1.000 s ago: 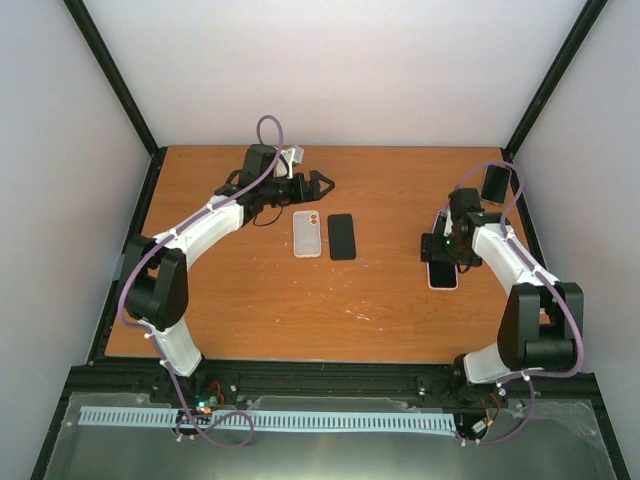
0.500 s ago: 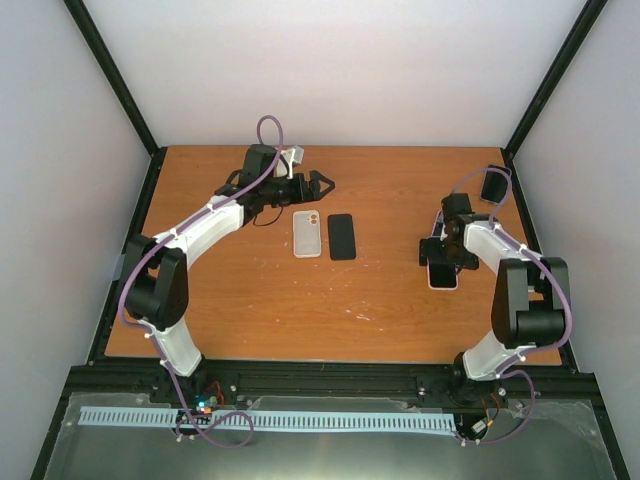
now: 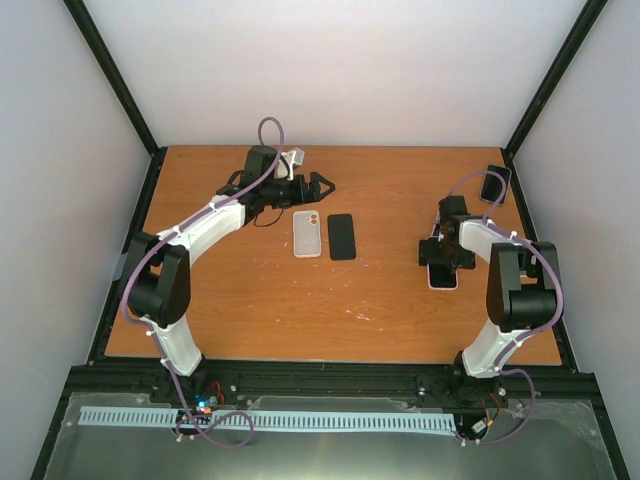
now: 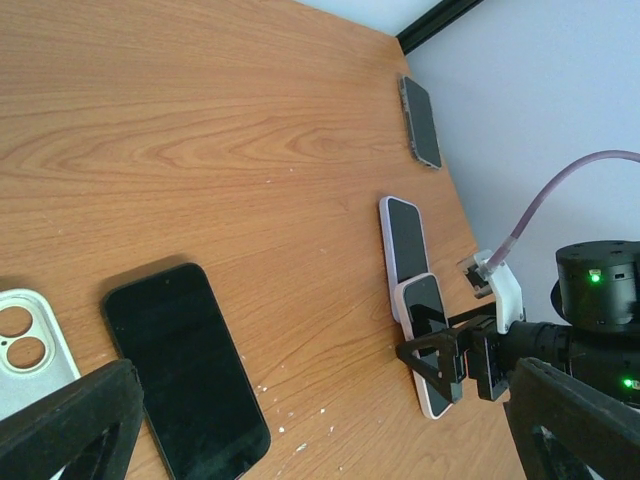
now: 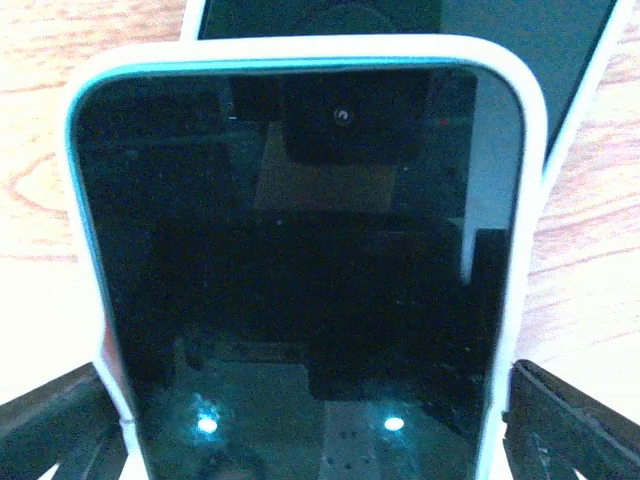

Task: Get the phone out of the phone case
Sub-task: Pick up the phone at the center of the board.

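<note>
As right arm folds elbow inward, right gripper settles over phone, right side of table, jaws spread either side, nothing clamped. Left gripper unmoved, wide open. Extraction not begun: phone sits inside phone case; grasp likely next.

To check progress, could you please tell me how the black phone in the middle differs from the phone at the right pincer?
The black phone is bare; the right-hand phone wears a pale case. The black phone lies free; the right-hand phone sits within the open right pincer. Both show dark screens.
</note>
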Controlling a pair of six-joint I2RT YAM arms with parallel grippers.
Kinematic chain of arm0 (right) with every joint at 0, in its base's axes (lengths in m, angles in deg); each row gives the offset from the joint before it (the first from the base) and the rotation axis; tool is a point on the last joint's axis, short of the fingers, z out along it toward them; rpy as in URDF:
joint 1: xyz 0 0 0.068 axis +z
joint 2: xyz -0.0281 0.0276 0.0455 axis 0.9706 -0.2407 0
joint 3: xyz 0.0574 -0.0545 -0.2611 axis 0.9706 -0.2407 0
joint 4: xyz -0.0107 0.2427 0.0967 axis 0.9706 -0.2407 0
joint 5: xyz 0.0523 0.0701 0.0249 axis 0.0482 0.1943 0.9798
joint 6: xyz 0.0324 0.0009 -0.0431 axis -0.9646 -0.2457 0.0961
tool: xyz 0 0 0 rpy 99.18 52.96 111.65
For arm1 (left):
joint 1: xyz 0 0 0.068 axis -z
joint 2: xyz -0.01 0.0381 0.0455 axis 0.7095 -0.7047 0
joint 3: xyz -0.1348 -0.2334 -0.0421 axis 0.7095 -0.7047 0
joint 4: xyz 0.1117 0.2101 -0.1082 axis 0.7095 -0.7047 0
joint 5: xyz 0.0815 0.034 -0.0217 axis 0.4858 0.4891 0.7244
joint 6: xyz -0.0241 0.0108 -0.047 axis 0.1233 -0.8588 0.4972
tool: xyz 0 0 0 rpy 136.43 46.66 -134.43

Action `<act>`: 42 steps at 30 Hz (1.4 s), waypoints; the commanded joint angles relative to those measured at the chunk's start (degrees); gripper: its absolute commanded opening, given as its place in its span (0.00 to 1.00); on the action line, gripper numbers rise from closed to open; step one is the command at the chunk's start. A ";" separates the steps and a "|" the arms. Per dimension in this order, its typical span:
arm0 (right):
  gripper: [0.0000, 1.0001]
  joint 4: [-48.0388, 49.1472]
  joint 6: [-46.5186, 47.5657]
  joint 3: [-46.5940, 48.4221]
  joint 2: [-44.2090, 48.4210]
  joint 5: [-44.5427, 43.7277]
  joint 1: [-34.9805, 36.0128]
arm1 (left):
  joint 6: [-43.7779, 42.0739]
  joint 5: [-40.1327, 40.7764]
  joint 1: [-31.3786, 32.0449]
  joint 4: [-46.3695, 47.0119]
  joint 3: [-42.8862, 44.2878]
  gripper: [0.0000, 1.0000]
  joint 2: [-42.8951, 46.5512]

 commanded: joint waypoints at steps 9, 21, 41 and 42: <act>0.79 1.37 0.01 -1.70 -0.27 -0.97 -1.71 | 1.00 -0.29 -0.76 1.04 0.90 1.00 -0.54; 0.60 -1.48 -1.59 1.43 13.99 6.42 -1.73 | 0.51 -0.87 -0.77 2.66 -1.41 1.00 0.99; 0.59 8.04 -21.48 15.86 17.96 26.42 0.42 | -1.79 -13.24 2.72 12.53 -6.27 0.95 4.92; 0.59 8.49 -22.75 16.27 17.55 26.48 1.03 | -2.00 -14.03 3.04 12.51 -5.70 0.94 4.59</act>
